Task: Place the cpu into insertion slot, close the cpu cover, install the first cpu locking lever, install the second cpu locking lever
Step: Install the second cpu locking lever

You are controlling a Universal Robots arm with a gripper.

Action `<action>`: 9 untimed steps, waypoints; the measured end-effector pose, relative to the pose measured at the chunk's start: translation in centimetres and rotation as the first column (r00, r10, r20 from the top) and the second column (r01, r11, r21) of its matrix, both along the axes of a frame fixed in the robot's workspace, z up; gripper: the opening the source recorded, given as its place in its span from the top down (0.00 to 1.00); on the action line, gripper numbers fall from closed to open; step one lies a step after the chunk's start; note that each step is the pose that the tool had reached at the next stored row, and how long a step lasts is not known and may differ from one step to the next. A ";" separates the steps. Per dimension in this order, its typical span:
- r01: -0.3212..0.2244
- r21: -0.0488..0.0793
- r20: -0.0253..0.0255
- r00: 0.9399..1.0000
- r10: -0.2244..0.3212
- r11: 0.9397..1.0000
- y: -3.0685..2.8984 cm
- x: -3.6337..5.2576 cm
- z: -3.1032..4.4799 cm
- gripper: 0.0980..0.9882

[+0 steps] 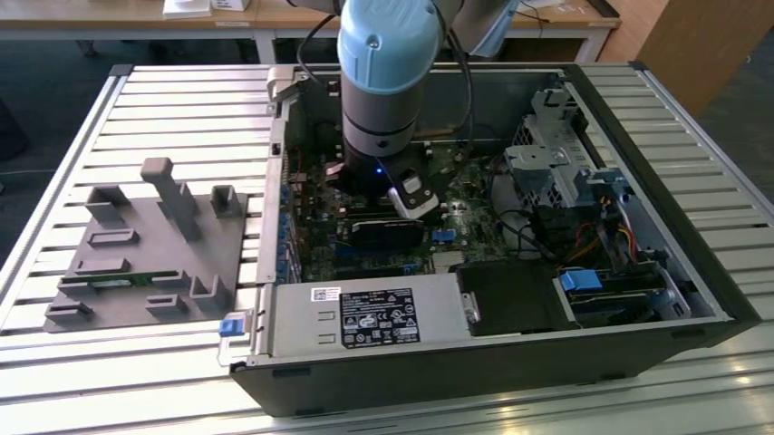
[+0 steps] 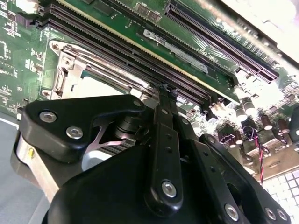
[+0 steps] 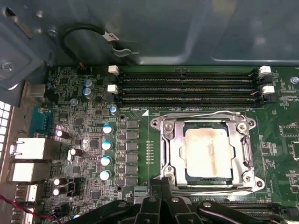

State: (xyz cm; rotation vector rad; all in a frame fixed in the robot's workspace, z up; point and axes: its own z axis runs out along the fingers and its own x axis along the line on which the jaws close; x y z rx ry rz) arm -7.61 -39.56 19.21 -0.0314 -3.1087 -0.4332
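The dull silver-grey square cpu [image 3: 208, 151] lies flat in the silver-rimmed square insertion slot [image 3: 164, 154] on the green board, just beside the long black memory slots [image 3: 187, 86]. The thin silvery metal cpu cover [image 3: 241, 156] lies closed, framing it.

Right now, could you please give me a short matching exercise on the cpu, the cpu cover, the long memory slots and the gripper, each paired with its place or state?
Things:
1. cpu
2. cpu cover
3. memory slots
4. gripper

Places or states:
A. black, mostly empty, in parallel rows
B. seated in the socket, metal top showing
C. silvery frame lying around the chip
D. at the socket's edge

Pairs: 1-B, 2-C, 3-A, 4-D
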 end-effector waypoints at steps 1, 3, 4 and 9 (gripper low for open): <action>0.000 0.002 0.000 1.000 0.000 1.000 0.00 -0.03 -0.03 0.99; 0.000 0.004 0.000 1.000 0.000 1.000 0.01 -0.05 -0.06 0.99; 0.000 0.005 0.000 1.000 0.000 1.000 0.03 -0.06 -0.07 0.99; 0.000 0.009 0.000 1.000 0.000 1.000 0.09 -0.15 -0.13 0.99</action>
